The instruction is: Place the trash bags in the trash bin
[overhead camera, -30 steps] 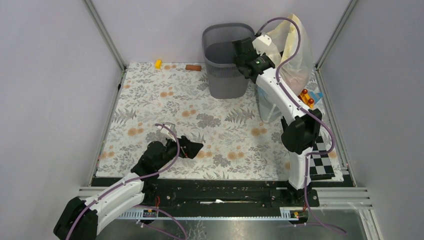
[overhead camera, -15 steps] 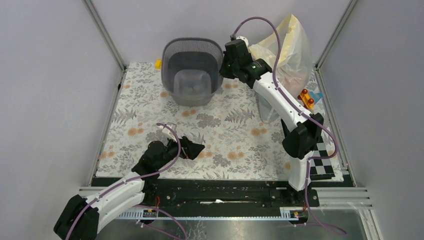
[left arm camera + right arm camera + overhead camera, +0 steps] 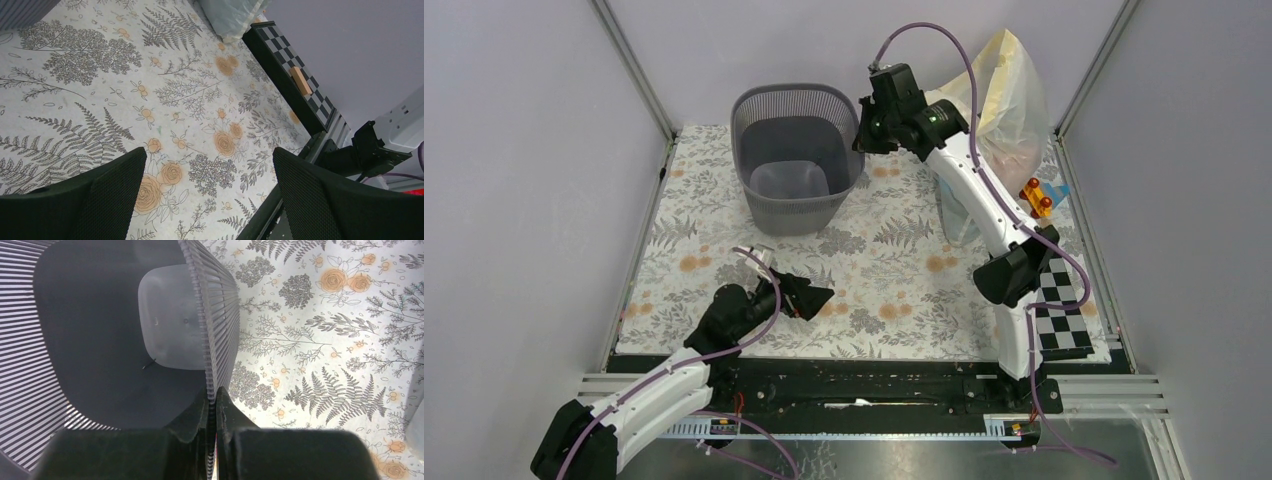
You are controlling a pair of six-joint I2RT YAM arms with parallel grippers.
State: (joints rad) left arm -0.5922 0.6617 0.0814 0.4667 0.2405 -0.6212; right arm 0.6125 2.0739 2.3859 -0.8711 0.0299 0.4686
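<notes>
**A:** What is the right claw doing?

**B:** The right claw (image 3: 861, 126) is pinched together on the rim of the trash bin (image 3: 796, 212). In the wrist view one of its fingers (image 3: 192, 421) sits inside the mesh wall and the other outside, with the wall clamped between them.

**A:** And where is the bin from that claw?

**B:** The bin's mouth opens out to the claw's left. The body drops away below the claw and toward the arm bases. It looks tipped, with the mouth turned up to the overhead camera. I cannot tell whether its base touches the floral mat (image 3: 894, 260).

**A:** Is anything inside it?

**B:** There is a pale rounded-square patch (image 3: 170, 315) at the bottom, below the clamped fingers. I cannot tell whether it is the bin's floor or plastic film.

**A:** What about the trash bags?

**B:** I cannot pick them out for sure. A big clear bag with a cream-yellow band (image 3: 1009, 85) stands just to the right of the claw, behind the arm. A pinkish tinge shows low in it, but what causes it is unclear.

**A:** And the left claw?

**B:** The left claw (image 3: 809, 297) has its fingers spread wide apart and holds nothing. It sits low over the mat near the bases. The bin is well ahead of it, and a checkerboard strip (image 3: 292, 57) with a small wooden block (image 3: 300, 80) lies off to its right.
</notes>
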